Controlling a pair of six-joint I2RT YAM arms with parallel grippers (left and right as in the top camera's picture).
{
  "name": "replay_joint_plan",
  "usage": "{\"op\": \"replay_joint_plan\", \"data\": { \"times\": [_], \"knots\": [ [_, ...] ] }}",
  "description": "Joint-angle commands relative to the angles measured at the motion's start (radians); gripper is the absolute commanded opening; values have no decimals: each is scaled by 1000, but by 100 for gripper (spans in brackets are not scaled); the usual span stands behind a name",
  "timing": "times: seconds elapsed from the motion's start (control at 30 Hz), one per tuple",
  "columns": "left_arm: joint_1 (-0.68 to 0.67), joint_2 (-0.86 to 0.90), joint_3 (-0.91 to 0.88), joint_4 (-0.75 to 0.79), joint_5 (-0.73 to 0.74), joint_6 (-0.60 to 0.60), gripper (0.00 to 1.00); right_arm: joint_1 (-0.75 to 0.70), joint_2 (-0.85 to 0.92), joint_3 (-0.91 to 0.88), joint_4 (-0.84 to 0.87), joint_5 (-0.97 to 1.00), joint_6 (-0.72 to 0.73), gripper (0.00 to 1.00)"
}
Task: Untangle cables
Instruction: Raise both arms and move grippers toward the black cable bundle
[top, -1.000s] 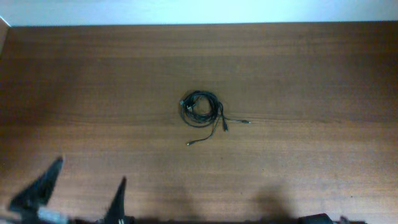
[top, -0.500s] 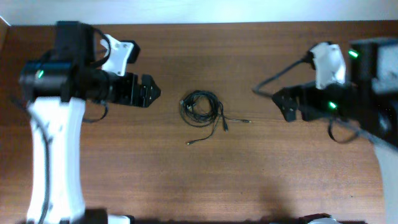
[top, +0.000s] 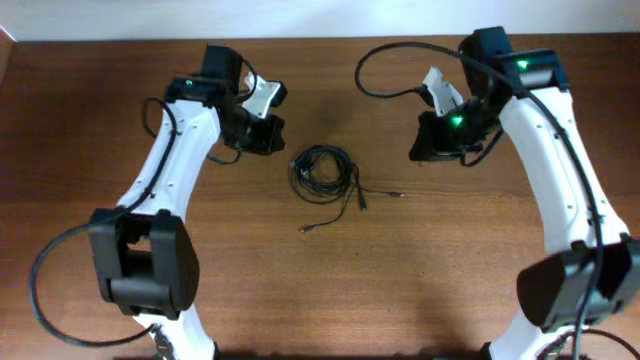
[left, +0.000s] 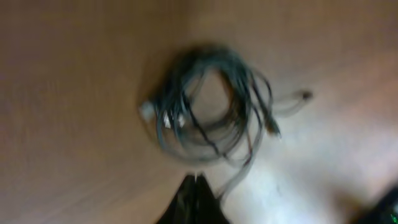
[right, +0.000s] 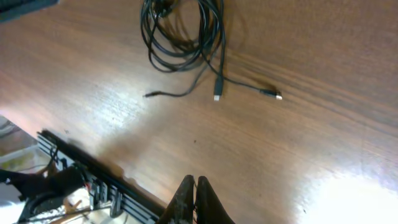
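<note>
— Where are the cables found?
— The cables (top: 322, 172) are seen near the middle of the desk (top: 450, 285). They are wound into a loose round coil of thin black cord. Three strands are trailed out of the coil on the robot's side, each tipped with a small plug.
— How is the desk surfaced?
— Brown wood grain is shown, glossy enough that glare is thrown back in the right wrist view.
— And around the coil?
— It is flanked by the white left arm (top: 175, 150) and the white right arm (top: 555, 150). The left jaws are held near the coil without touching it, and the right jaws are kept farther off. Each pair is seen pressed together on nothing, though the left wrist view is blurred.
</note>
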Motion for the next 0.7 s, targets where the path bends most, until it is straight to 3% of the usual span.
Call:
{"op": "replay_joint_plan", "data": {
  "times": [0.0,0.03,0.23,0.33,0.43,0.67],
  "knots": [
    [-23,42,-96,103,11,-20,1,28,64,-10,29,-24,46,4],
    [-31,52,-111,136,11,-69,6,39,79,-19,50,-22,61,5],
    [-111,127,-129,245,6,-73,29,106,159,-38,126,-16,94,16],
    [-149,138,-129,261,-87,-74,29,120,182,-38,134,-15,94,17],
    [-184,144,-129,288,-208,-74,24,122,198,-39,138,-12,94,18],
    [-195,163,-130,315,-316,-74,33,122,198,-39,153,-11,94,24]
  ]
}}
